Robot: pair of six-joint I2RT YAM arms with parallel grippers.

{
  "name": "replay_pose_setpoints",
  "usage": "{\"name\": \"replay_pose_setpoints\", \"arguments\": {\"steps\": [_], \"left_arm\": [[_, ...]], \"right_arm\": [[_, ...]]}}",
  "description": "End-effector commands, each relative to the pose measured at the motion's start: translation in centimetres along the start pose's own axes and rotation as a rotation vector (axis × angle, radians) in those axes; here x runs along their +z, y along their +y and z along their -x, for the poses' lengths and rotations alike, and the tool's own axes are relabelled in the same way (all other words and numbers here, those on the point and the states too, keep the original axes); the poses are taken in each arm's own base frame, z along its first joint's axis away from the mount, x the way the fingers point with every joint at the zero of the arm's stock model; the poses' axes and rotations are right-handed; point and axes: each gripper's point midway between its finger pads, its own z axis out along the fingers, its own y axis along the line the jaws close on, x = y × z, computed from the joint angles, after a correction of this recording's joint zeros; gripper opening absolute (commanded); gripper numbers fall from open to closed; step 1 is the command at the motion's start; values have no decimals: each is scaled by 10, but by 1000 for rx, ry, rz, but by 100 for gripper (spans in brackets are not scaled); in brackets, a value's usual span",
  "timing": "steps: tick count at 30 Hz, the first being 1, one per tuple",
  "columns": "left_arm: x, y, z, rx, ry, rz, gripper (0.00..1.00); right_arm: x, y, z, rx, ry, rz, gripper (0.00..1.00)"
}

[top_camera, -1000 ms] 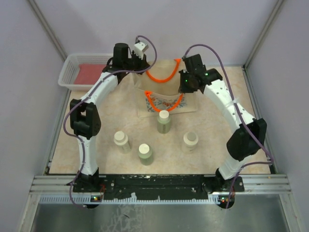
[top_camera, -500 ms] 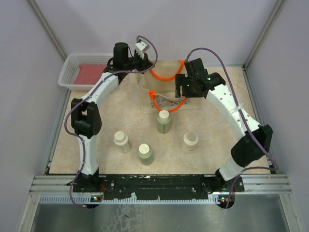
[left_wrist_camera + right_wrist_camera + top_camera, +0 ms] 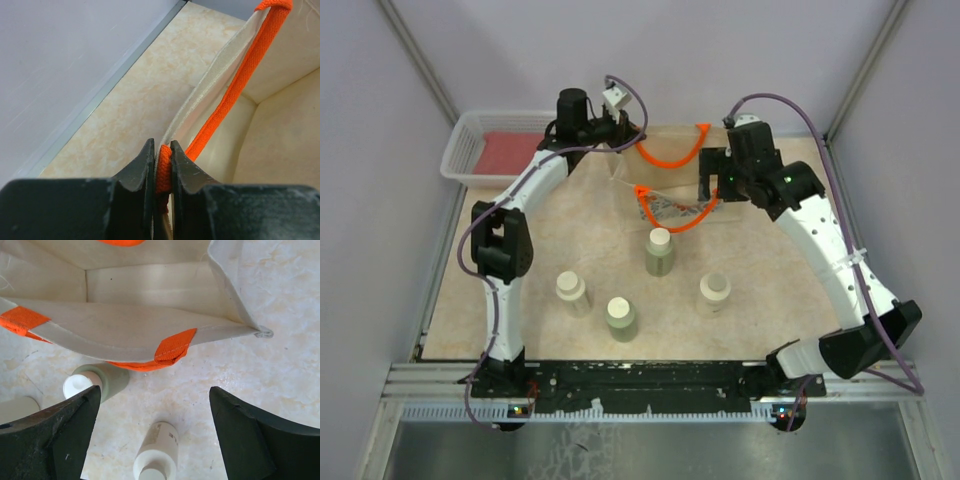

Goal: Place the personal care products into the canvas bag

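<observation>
1. The left hand [image 3: 162,170] is clamped on the far orange handle [image 3: 235,95] of the canvas bag [image 3: 670,178]. It holds that side up near the far edge of the counter [image 3: 550,240], and the mouth gapes open.
2. The bag sits at the middle of the far edge, and the wrist views show pale lining with nothing in it.
3. All four bottles stand upright on the counter between the bag and the near edge. From the left they are a cream one [image 3: 572,293], a green one [image 3: 621,318], a green one [image 3: 659,251] just beside the bag's near rim, and a cream one [image 3: 715,292].
4. The right hand [image 3: 154,390] is spread wide and grips nothing, hovering above the bag's near right corner.
5. Judgement: the bag is being opened and packing is not yet begun. The next move calls for the right hand to close on the bag's near orange handle at the near rim while the left hand holds the mouth open.
6. Hard to make out:
   - The near handle [image 3: 670,208] droops over the printed panel.
   - The bag's floor is only partly visible.
   - Bottle labels are unreadable.
   - What the red flat item [image 3: 510,150] in the basket [image 3: 458,152] at the far left corner is, I cannot tell.
</observation>
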Motion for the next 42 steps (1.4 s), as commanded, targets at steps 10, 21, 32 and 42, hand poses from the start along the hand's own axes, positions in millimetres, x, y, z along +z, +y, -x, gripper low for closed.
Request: {"name": "replay_pose_setpoints", "arguments": {"steps": [10,21,32,42], "left_arm": [[-2,-11,5,-21,12,-38,0],[-14,-20,-13,-43,104,-37,0],[-15,-22,-8,-32,98,-48,0],[-17,-25,-6,-31,94,-53,0]], "right_arm": [[-13,48,-8,-140,25,259,90],[6,85,-48,-335,140,359,91],[30,121,-95,-551,258,417,92],[62,118,-125,-632,306,382,92]]}}
